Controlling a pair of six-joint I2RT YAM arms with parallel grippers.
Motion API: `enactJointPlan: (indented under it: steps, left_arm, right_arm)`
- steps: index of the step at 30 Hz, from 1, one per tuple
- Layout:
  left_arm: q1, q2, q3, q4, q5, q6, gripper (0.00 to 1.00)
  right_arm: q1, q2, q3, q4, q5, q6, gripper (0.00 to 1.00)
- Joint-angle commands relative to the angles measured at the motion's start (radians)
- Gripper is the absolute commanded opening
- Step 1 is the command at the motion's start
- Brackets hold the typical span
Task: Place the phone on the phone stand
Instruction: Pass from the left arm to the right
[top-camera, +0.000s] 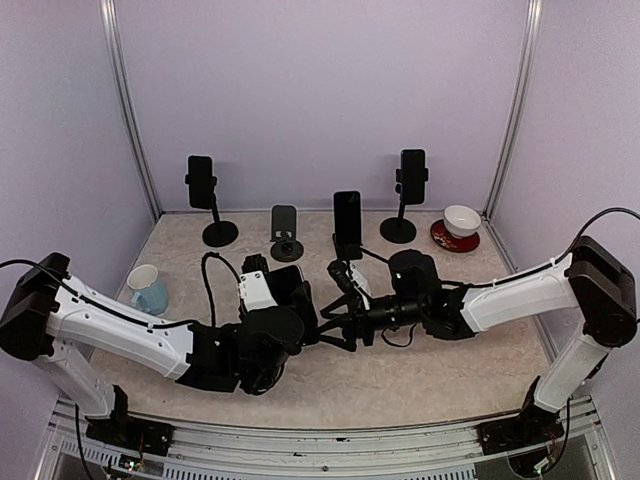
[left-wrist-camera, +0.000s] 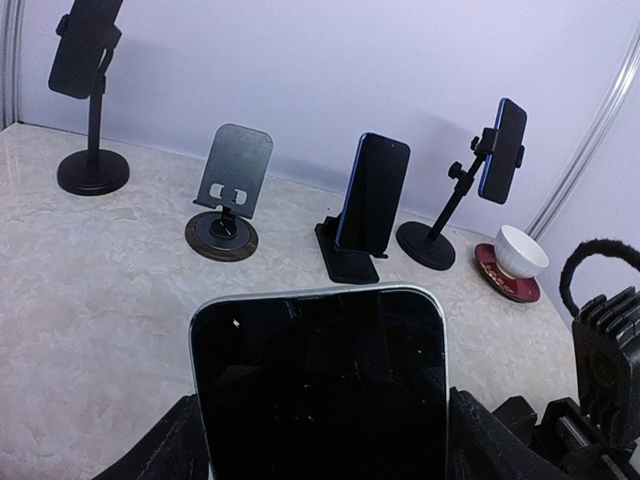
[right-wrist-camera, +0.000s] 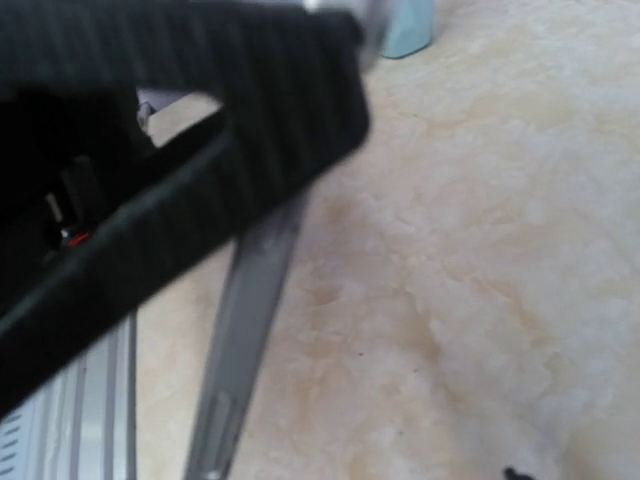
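Phone in left gripper's hold, right gripper's grip unclear

The phone (left-wrist-camera: 320, 385) sat between the left gripper's (left-wrist-camera: 320, 460) fingers (left-wrist-camera: 165, 450), its dark screen facing the wrist camera and its lower end cut off by the bottom of the frame. The jaws were clamped on its two long sides, holding it clear of the table (left-wrist-camera: 90, 290). From above it was hard to pick out, black against the black gripper at the table's middle.

The right gripper (top-camera: 345, 310) lay stretched in from the right, its tip just beside the left one. In the top view its fingers stood apart, one nearer the back wall and one nearer the arm bases. Whether they pressed the phone or hung free of it could not be told. Its own camera gave little help. A blurred black mass filled the upper left, an unidentifiable grey strip (right-wrist-camera: 245, 330) ran down below it, and only the pale blue foot of the mug (right-wrist-camera: 405, 25) showed at the top edge.

The empty stand (left-wrist-camera: 235, 170) stood well beyond the phone, near the back wall, a tilted plate on a round base. To its right a low stand (left-wrist-camera: 345, 265) carried a second phone (left-wrist-camera: 372, 190), leaning back. The left tall stand (left-wrist-camera: 92, 172) clamped a third phone (left-wrist-camera: 85, 40), cut off at the top of the wrist view. The right tall stand (left-wrist-camera: 425, 245) clamped a fourth phone (left-wrist-camera: 502, 148). A bowl (left-wrist-camera: 522, 252) sat on a red saucer (left-wrist-camera: 505, 282) at the far right
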Motion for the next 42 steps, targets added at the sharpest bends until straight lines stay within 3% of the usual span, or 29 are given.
enactJointPlan:
  steps: [1,16,23,27,36,42]
  left_arm:
    - [-0.013,-0.004,0.007,0.071,-0.083,0.001,0.42]
    - [-0.044,0.074,0.06,0.052,-0.143,-0.028,0.43]
    - [-0.049,0.078,0.081,-0.052,-0.194,-0.139,0.43]
    - [-0.049,0.073,0.081,-0.063,-0.201,-0.157,0.44]
    - [-0.051,0.072,0.082,-0.082,-0.198,-0.184,0.52]
    - [-0.051,0.063,0.078,-0.083,-0.16,-0.194,0.66]
  right_arm:
    - [0.01,0.031,0.035,0.03,-0.052,0.03,0.75]
    - [0.021,0.089,0.051,0.078,-0.109,0.09,0.53]
    - [0.02,0.094,0.053,0.083,-0.118,0.093,0.39]
    - [0.021,0.101,0.058,0.081,-0.129,0.095,0.26]
    - [0.021,0.112,0.066,0.075,-0.137,0.097,0.07]
    - [0.022,0.11,0.065,0.073,-0.138,0.093,0.0]
